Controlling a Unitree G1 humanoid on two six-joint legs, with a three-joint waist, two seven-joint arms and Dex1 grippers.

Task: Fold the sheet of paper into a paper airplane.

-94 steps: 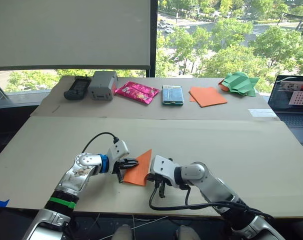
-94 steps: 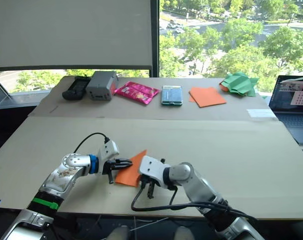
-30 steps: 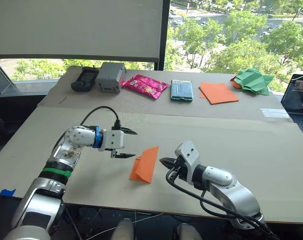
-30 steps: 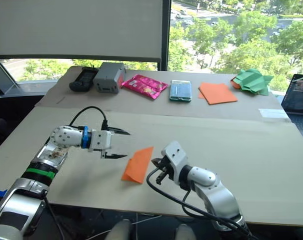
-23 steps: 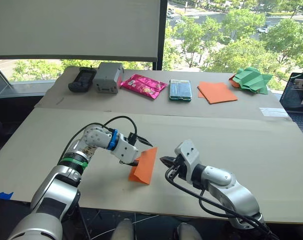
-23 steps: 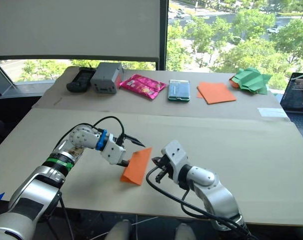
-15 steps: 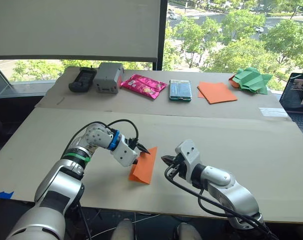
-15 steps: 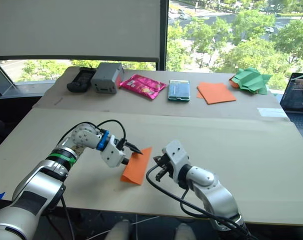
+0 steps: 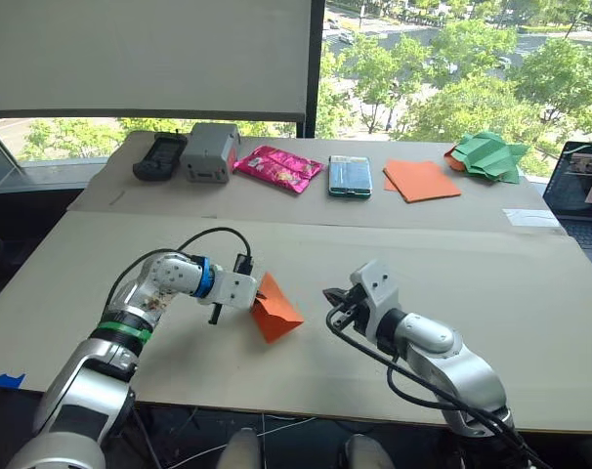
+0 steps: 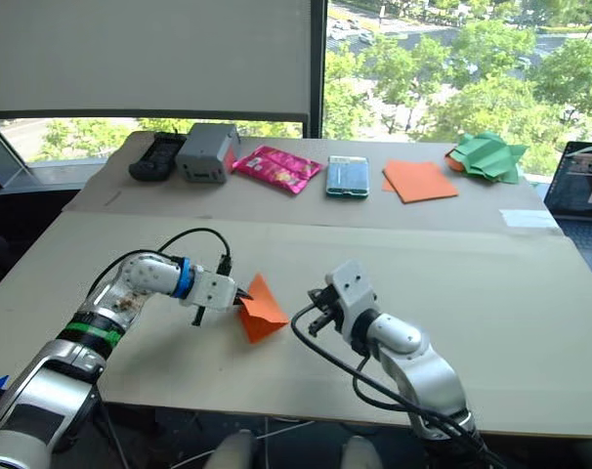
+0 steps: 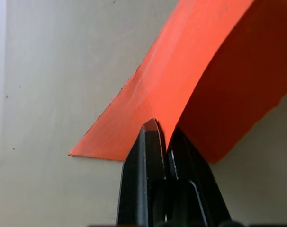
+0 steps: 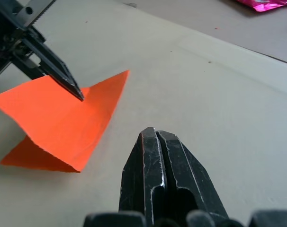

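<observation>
Left tool (image 9: pixel 249 292) pinches the left edge of the paper (image 9: pixel 274 308), fingers (image 11: pixel 155 142) closed tight on it with the sheet curling up between them. The paper is folded, bright orange, tented: one flap lifted off the tabletop (image 9: pixel 530 322), the other lying flat (crease running along the low side, seen from the right wrist). It sits near the front middle of the tabletop, between the two arms.

Right tool (image 9: pixel 332 299) hovers just beside the paper, apart from it, tips pointing toward it. Its fingers (image 12: pixel 155 146) are pressed together and hold nothing.

Along the far strip of the tabletop, well apart from the work, from the robot's left to right:
- black handset (image 9: pixel 159 154)
- grey box (image 9: pixel 209 151), just beside the handset
- pink packet (image 9: pixel 277 167)
- teal packet (image 9: pixel 350 176)
- flat orange square (image 9: pixel 421 180) (smooth, no creases that I can make out)
- green paper shapes (image 9: pixel 487 156), crumpled, touching the square's far corner or nearly so; cannot tell which

A laptop (image 9: pixel 579 191) stands open at the far right edge. A scrap of blue tape (image 9: pixel 10 379) marks the front left corner. A black cable (image 9: pixel 203 239) loops up over the left forearm; another trails under the right arm. Window behind, trees outside, blind (image 9: pixel 145 54) drawn on the left half.
</observation>
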